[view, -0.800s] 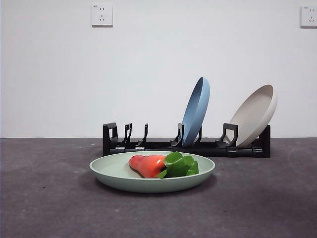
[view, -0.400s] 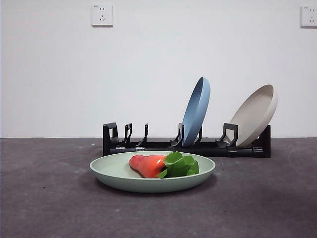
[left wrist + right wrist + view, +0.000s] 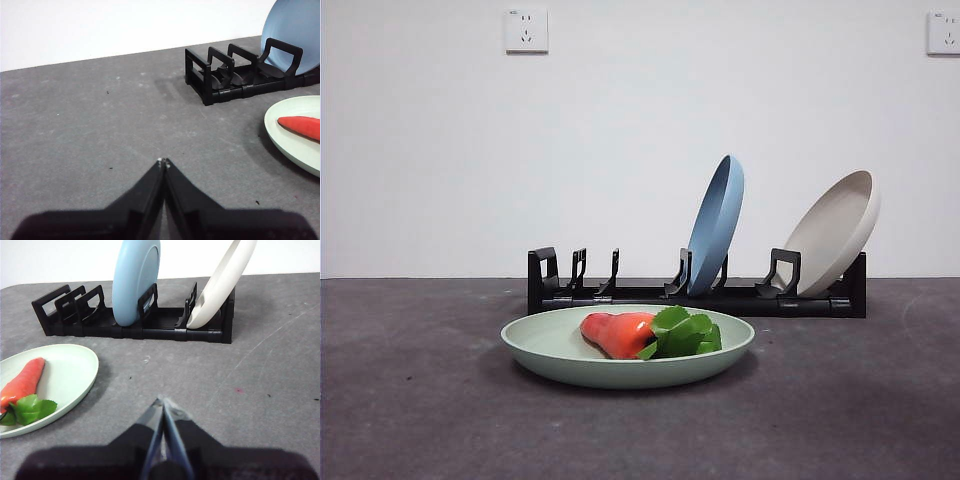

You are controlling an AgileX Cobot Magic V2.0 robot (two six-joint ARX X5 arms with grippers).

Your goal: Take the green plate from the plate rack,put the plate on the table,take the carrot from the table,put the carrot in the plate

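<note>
The green plate (image 3: 570,350) lies flat on the table (image 3: 410,400) in front of the plate rack (image 3: 650,295). The carrot (image 3: 620,333) lies in the plate, its green leaves toward the right. The plate also shows in the left wrist view (image 3: 295,135) and the right wrist view (image 3: 65,375), with the carrot (image 3: 22,382) in it. My left gripper (image 3: 163,161) is shut and empty, low over the bare table to the left of the plate. My right gripper (image 3: 161,401) is shut and empty, over the table to the right of the plate. Neither arm shows in the front view.
A blue plate (image 3: 716,222) and a beige plate (image 3: 835,230) stand upright in the rack's right half. The rack's left slots (image 3: 575,272) hold nothing. A white wall with two sockets stands behind.
</note>
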